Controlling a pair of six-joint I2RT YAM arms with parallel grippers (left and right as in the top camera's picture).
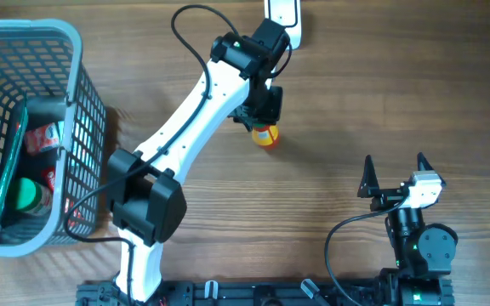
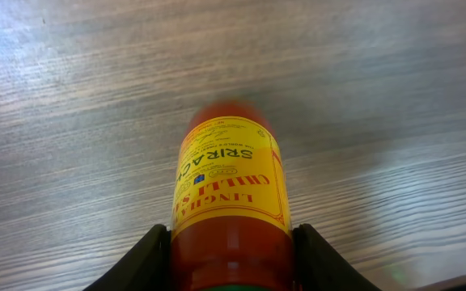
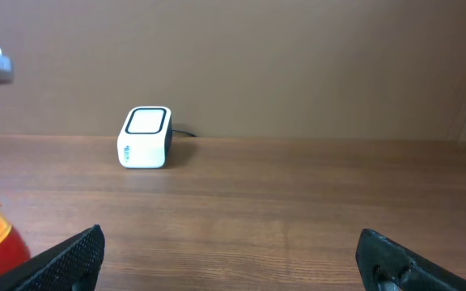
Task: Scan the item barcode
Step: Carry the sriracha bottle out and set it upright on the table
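Sriracha bottle (image 2: 231, 202) clamped in left gripper (image 2: 231, 267)

Left gripper's jaws partly closed, pressing both sides of the bottle's cap end; yellow label faces the wrist camera. Bottle sits mid-table (image 1: 356, 102), a little in front of the white scanner (image 3: 145, 137) at the far edge; contact with the wood cannot be told. Right gripper (image 3: 233, 255) spread wide, holding nothing, low near the front edge. Blue basket (image 1: 83, 102) with groceries at far left.

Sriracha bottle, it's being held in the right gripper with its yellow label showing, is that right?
Not quite. The sriracha bottle is held in the left gripper, yellow label showing, as the left wrist view makes plain. The right gripper stands open and empty.
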